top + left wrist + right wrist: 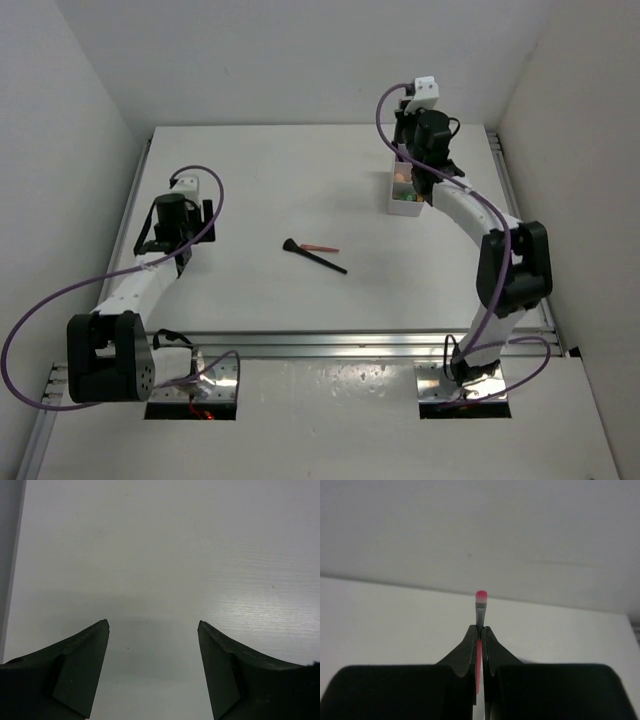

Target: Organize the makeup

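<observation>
R gripper (480, 628) clamps pink brush (480, 605), axis in line w/ fingers (462, 652), above box (400, 208); L gripper (152, 624) open, far off.

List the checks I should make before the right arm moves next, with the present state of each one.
1. Is the right gripper shut on the held pink brush? Ok.
2. Does the held pink brush point straight out past the fingertips? Ok.
3. Is the right gripper over the white box? The top view suggests so. Which compartment lies below: cannot tell.
4. Is the left gripper open and holding nothing, above the bare table? Ok.
5. Are the black brush and the loose pink pencil put away? Not ok, both lie mid-table.
</observation>
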{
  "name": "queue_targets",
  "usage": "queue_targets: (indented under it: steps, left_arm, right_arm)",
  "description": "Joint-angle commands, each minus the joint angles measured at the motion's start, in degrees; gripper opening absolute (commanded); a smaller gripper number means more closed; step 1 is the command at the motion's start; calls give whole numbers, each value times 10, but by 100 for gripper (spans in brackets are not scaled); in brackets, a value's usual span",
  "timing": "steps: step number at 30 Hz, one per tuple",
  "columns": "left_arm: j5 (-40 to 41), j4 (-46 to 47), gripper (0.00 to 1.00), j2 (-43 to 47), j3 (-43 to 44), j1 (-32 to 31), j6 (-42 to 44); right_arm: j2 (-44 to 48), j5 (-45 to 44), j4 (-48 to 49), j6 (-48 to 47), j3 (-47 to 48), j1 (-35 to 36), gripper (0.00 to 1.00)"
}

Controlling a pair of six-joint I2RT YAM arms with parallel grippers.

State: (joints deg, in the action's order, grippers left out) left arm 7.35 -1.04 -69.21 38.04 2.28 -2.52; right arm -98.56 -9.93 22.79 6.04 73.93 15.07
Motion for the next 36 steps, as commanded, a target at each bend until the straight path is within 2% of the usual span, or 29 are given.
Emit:
queue_targets:
  steps: [1,4,7,18,27,31,32,34,35,36]
  left_arm:
    - [-12,-22,77,-8,42,-4,11]
    - [-12,-35,77,-14,56,-4,11]
    - [-7,-41,77,-25,70,-10,11]
    - [16,-54,77,-63,108,-26,16]
    - [28,-54,77,-69,120,-26,28]
    - [22,-54,77,-69,120,-26,28]
    - [22,-54,77,-69,120,-26,28]
    - [17,-54,77,-69,120,-26,28]
    - [12,-54,77,-69,120,-26,28]
    - [12,-54,77,-69,120,-26,23]
  right_arm:
    - [-79,2,122,-51,39,-25,0]
    - [-120,-4,167,-96,63,-33,0]
    - [-153,-3,165,-114,90,-44,0]
    - [-198,5,216,-35,34,-72,0]
    - [-212,4,254,-14,-26,-72,1]
    - [-176,7,256,-17,-48,-72,25]
    - [-170,6,252,-19,-54,-70,39]
    - [-140,27,222,-30,-61,-65,51]
    - [-131,39,208,-38,-63,-64,62]
    - [-122,51,191,-50,-63,-57,66]
